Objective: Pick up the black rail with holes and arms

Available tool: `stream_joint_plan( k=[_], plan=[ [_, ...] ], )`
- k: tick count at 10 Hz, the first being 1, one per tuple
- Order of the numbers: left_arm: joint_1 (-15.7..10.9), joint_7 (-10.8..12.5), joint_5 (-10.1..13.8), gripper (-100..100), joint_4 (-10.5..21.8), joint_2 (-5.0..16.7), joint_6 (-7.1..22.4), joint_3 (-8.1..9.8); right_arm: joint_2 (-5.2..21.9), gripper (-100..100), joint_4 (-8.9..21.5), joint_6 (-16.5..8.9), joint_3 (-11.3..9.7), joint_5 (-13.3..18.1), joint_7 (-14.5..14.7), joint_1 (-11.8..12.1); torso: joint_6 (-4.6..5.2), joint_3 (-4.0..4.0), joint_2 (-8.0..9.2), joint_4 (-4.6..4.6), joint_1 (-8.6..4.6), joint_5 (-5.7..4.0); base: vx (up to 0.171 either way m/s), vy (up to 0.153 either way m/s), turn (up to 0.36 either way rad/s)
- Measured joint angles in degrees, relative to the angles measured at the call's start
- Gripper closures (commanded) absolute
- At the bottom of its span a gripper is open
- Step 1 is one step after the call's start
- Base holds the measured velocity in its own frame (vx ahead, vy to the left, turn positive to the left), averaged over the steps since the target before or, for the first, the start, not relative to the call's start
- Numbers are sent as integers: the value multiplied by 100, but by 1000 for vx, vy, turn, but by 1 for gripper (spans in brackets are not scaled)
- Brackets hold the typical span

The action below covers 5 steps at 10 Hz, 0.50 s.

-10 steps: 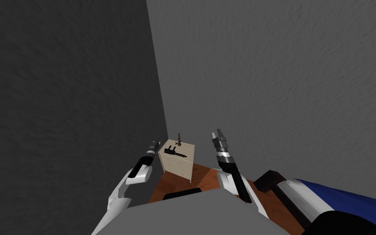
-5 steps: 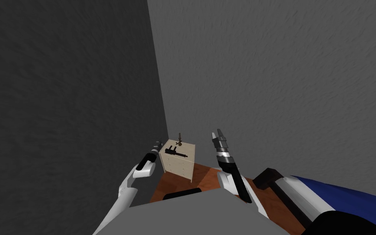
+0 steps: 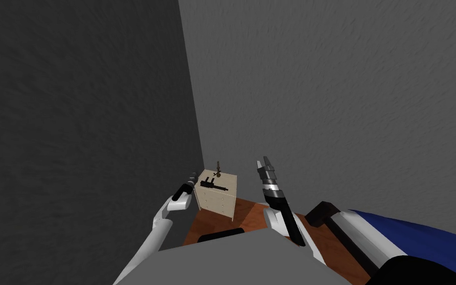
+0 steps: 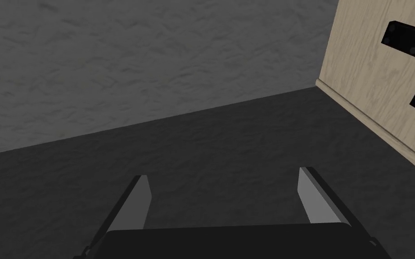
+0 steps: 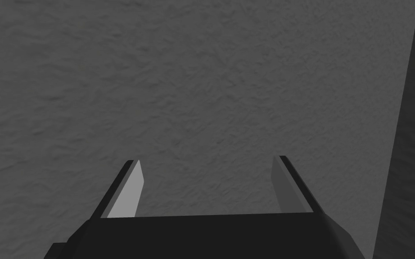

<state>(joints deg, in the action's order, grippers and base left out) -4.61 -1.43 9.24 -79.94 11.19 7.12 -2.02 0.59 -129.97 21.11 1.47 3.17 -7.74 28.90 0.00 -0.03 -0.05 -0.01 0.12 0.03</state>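
Rail: We find the black rail (image 3: 213,185) lying flat on top of the light wooden cabinet (image 3: 216,200), which stands in the corner of the grey walls (image 3: 321,89).
Left gripper: Our left gripper (image 3: 192,177) hovers just beside the cabinet's left edge, near the rail's end but apart from it. In the left wrist view, the cabinet top and a holed end of the rail lie off to one side of the fingers (image 4: 132,204).
Left jaws: Wide apart, with nothing between them.
Right gripper: Our right gripper (image 3: 264,161) is raised to the right of the cabinet and faces the wall.
Right jaws: Wide apart and empty.
Other items: A small brown object (image 3: 217,169) stands at the cabinet's far edge, behind the rail. A bed with a blue cover (image 3: 420,237) lies to our right on the reddish-brown floor (image 3: 244,213).
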Motion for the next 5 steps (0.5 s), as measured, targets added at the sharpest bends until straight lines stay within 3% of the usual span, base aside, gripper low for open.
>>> stream_joint_plan(
  k=[3,5],
  plan=[
    [-274,-26,0,-100,444,31,373,-55,0,0,0,0,0,0,0,0,-3,1,1,0,-1,0,6,41,-55],
    [-504,-86,-107,-100,724,-86,633,-52,0,0,0,0,0,0,0,0,-2,0,0,-1,-4,0,8,22,-24]
  ],
)
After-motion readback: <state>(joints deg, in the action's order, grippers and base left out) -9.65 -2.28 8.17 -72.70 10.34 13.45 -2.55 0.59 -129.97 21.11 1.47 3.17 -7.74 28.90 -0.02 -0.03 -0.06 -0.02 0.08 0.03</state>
